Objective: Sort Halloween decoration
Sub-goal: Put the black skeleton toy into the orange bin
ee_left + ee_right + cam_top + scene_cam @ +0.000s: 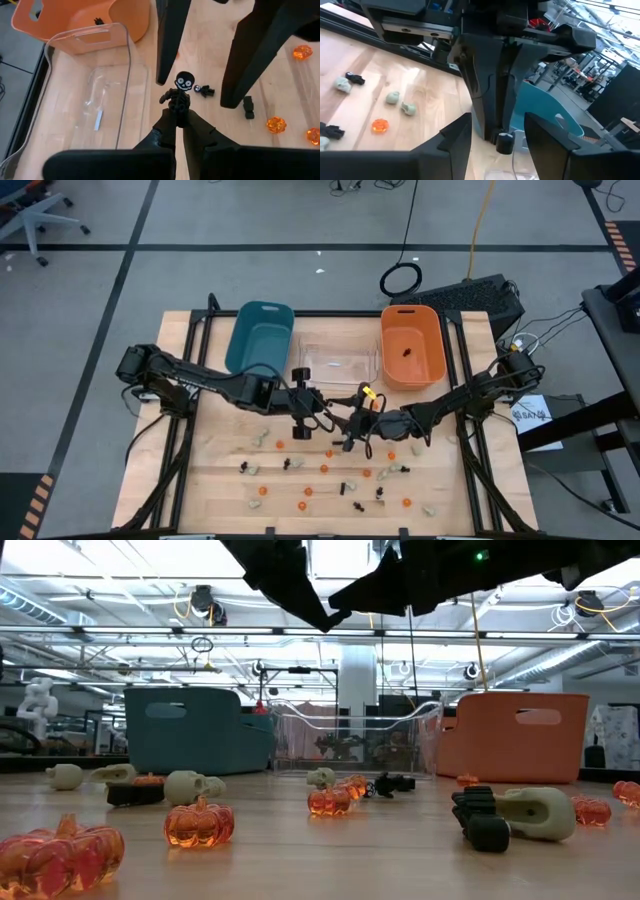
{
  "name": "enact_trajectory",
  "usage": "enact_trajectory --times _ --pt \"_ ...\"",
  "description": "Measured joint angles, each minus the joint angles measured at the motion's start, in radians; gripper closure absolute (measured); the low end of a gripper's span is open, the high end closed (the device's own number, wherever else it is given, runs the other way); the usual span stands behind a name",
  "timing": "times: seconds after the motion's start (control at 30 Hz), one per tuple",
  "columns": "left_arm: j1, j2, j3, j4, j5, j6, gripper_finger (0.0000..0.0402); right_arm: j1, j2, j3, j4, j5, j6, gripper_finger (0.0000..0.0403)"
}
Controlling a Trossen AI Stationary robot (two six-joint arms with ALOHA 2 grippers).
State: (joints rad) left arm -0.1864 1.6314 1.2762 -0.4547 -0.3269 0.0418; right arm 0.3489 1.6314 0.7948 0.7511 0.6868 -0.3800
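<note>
While writing is showing on a white sheet beside the table, the left hand [176, 119] is clamping a black plastic skeleton figure [179, 95] above the wooden counter [215, 470]; the right hand [497, 132] is hanging apart nearby.

This is a robotics lab or research workshop, not a home. The wooden table [330, 480] stands on a grey floor marked with dark tape lines [130, 255], and cables [410, 240] run loose across it behind the bins. An office chair on castors [40, 220] waits off past the far left corner, well away from the left gripper [303, 423]. Seen level across the table, the room beyond the claws is a large open hall: an exposed ceiling with pipes and ducts [200, 635], bright strip lights, and racks of equipment [60, 730] far behind. A metal frame [195, 330] edges the table.
</note>
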Motion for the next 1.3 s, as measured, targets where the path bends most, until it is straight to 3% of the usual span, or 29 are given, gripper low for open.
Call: enact_trajectory --times 0.3,0.77,0.97,1.3 --pt "-0.004 0.0 0.0 0.007 0.0 0.018 0.0391 -0.015 0.0 0.0 -0.043 -0.005 0.079 0.0254" --pt "-0.01 0.0 0.0 0.007 0.005 0.018 0.0391 -0.021 -0.001 0.0 -0.067 -0.011 0.117 0.039" --pt "-0.01 0.0 0.0 0.0 0.052 -0.043 0.0388 -0.019 -0.001 0.0 -0.082 -0.02 0.126 0.039" --pt "-0.019 0.0 0.0 -0.084 0.067 -0.115 0.0319 0.008 -0.09 0.0 -0.202 -0.006 0.091 0.0395"
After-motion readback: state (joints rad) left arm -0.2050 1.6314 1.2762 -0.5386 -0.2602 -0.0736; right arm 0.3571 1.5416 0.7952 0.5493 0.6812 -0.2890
